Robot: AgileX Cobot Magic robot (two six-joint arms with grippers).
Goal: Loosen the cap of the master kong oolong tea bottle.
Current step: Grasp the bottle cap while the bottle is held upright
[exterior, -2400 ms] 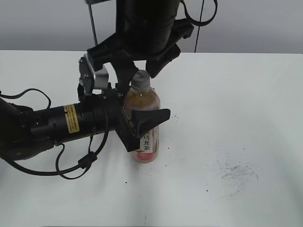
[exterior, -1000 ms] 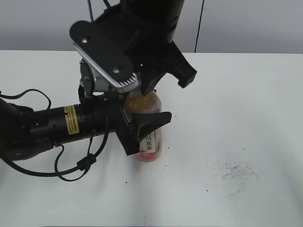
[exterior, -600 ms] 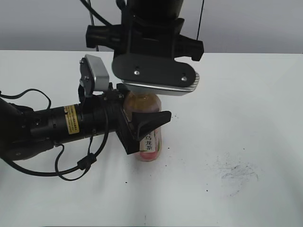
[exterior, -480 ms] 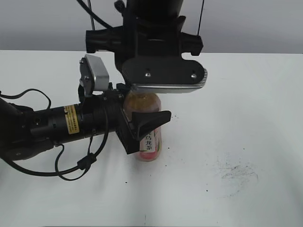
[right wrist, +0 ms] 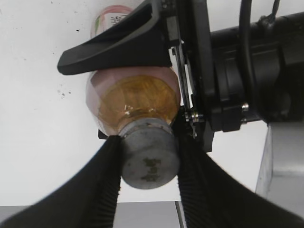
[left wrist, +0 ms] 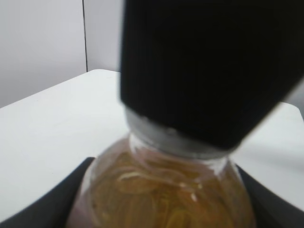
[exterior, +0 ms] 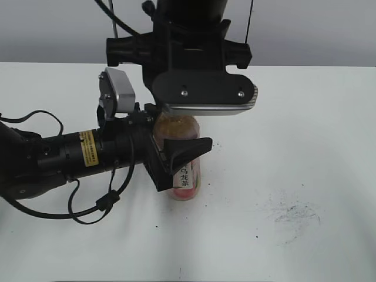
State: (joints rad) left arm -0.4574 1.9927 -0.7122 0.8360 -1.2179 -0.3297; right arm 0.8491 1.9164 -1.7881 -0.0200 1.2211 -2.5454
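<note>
The master kong oolong tea bottle [exterior: 187,173] stands upright on the white table, amber tea inside, pink-and-white label low down. My left gripper [exterior: 176,154] is shut on the bottle's body from the left; the left wrist view shows the bottle's shoulder [left wrist: 166,190] between its black jaws. My right gripper [right wrist: 148,156] comes down from above and is shut on the grey-white cap [right wrist: 149,159], one black finger on each side. In the exterior view the right arm's wrist [exterior: 202,88] hides the cap. In the left wrist view a black finger [left wrist: 209,66] covers the cap.
The white table [exterior: 305,147] has grey scuff marks [exterior: 294,214] at the front right. The left arm's black body [exterior: 64,155] and cables lie across the table's left side. A grey wall stands behind the table.
The right wrist has turned about the bottle's axis above the cap over the last seconds and has nearly stopped in the last half second. The left gripper and bottle have stayed put.
</note>
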